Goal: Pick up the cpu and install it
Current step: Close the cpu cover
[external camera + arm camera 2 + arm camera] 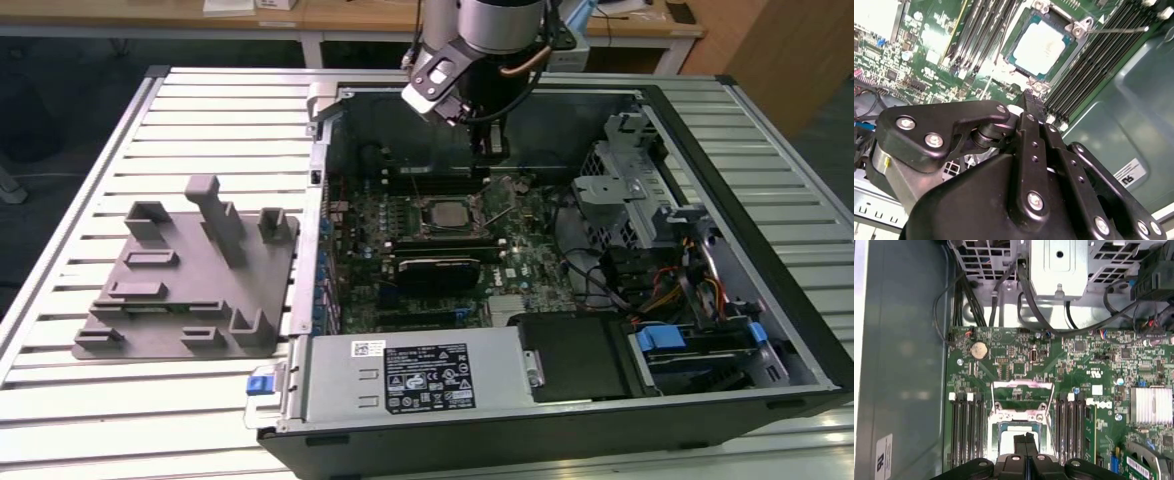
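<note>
The cpu [442, 213] lies flat in the motherboard socket inside the open computer case [334, 110], its silvery top facing up. In the second wrist view the cpu [1040, 46] sits square inside the socket frame. The first wrist view has the cpu [1005, 436] partly behind my fingertips, with the socket's metal cover plate [1023, 390] swung open beside it. My gripper [491, 152] hangs above the board just behind the socket, clear of the chip. Its fingers [1030, 107] are pressed together with nothing between them, and the closed tips [1025, 441] point at the socket.
A grey plastic fixture [187, 280] with upright posts stands on the slatted table at the exterior view's left. Inside the case are memory slots [966, 430], a finned heatsink [1150, 409], cables [627, 290], a drive cage [641, 190] and the power supply [414, 378].
</note>
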Robot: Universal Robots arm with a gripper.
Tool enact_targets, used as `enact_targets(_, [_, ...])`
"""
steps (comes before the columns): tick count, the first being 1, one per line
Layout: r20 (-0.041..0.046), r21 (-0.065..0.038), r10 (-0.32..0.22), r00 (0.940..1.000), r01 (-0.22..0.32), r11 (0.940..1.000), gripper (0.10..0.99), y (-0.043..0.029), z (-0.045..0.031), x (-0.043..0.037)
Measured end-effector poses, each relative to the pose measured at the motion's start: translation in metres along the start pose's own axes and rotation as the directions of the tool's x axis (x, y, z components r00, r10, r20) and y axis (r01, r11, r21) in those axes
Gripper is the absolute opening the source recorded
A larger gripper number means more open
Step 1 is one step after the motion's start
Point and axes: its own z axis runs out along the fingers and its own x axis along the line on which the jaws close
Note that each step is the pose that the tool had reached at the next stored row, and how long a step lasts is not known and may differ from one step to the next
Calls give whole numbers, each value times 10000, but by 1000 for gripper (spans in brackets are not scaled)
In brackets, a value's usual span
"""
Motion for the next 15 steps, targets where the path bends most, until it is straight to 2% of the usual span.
enact_targets(15, [1,2,-1,10000,1,10000,106,237,11,-2])
